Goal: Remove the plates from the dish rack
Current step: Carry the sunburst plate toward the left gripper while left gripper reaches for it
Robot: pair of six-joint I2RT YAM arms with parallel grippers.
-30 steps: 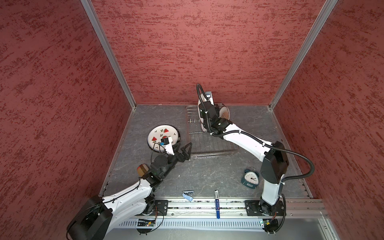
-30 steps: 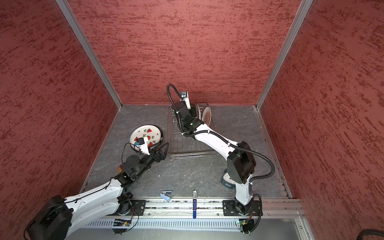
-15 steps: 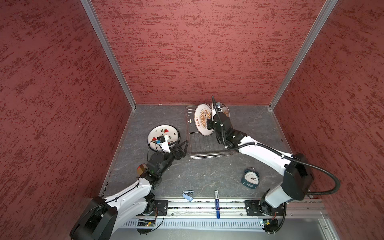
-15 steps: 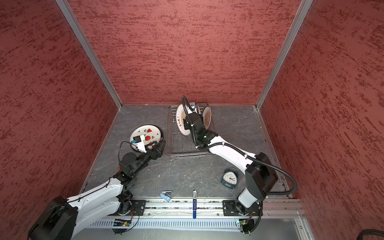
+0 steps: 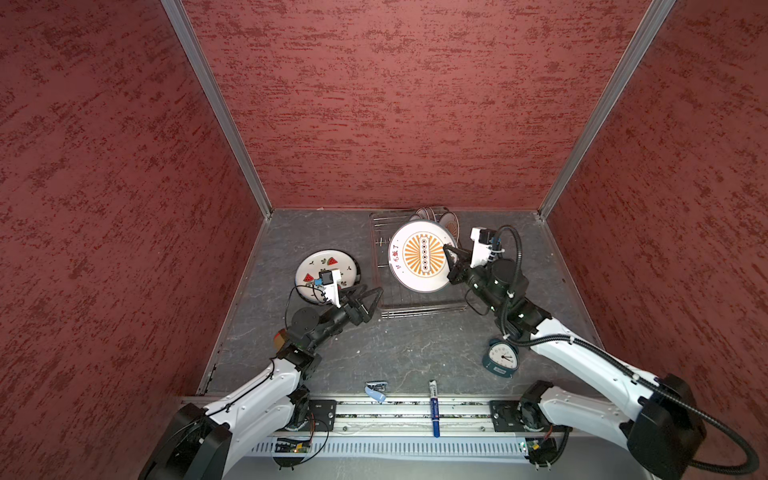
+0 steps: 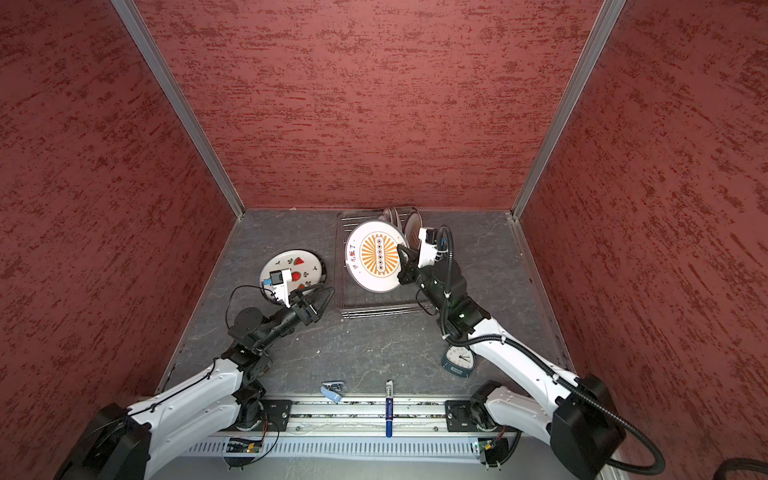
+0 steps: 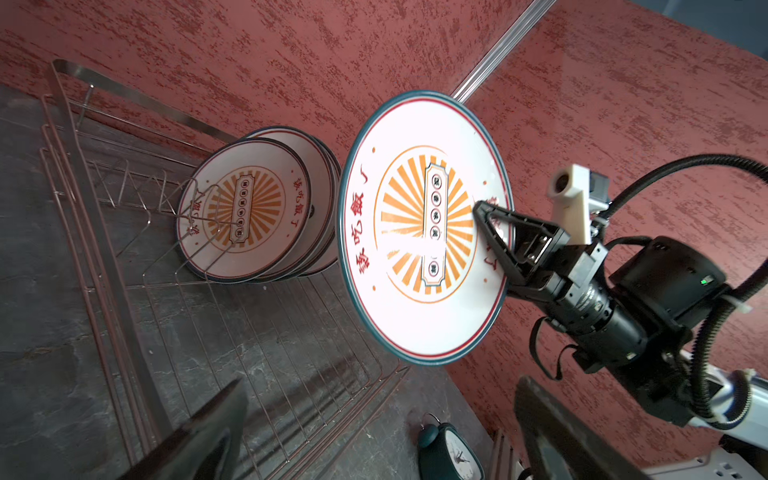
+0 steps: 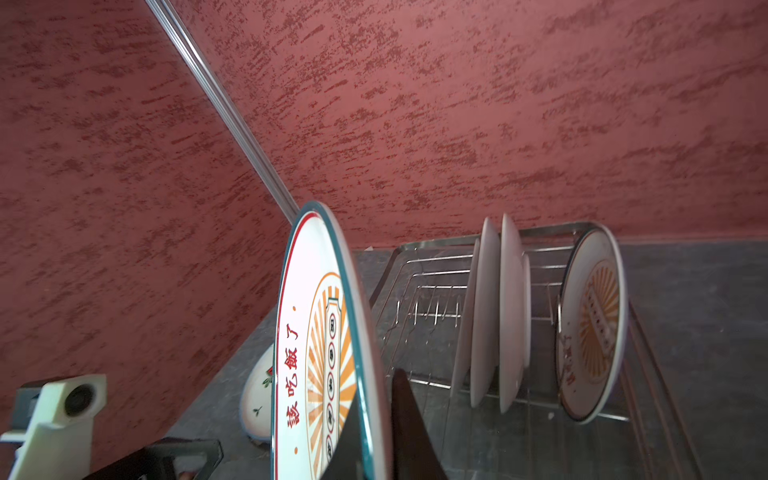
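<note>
The right tool (image 5: pixel 451 262) is clamped on a sunburst plate's (image 5: pixel 417 266) rim, holding it on edge above the dish rack (image 5: pixel 376 266) at the worktop's (image 5: pixel 415 345) far edge. The left tool (image 5: pixel 372 301) gapes wide and empty beside a watermelon plate (image 5: pixel 316 262) near the left edge.

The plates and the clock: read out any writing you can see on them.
"該吃飯了": red, on the sunburst plate in the right gripper.
"該吃飯了": again on the racked sunburst plate.
Plates' centre panels and the clock dial: too small to read.

White arms (image 5: pixel 257 395), black joints (image 5: pixel 305 320), corrugated cable (image 7: pixel 706 160)
</note>
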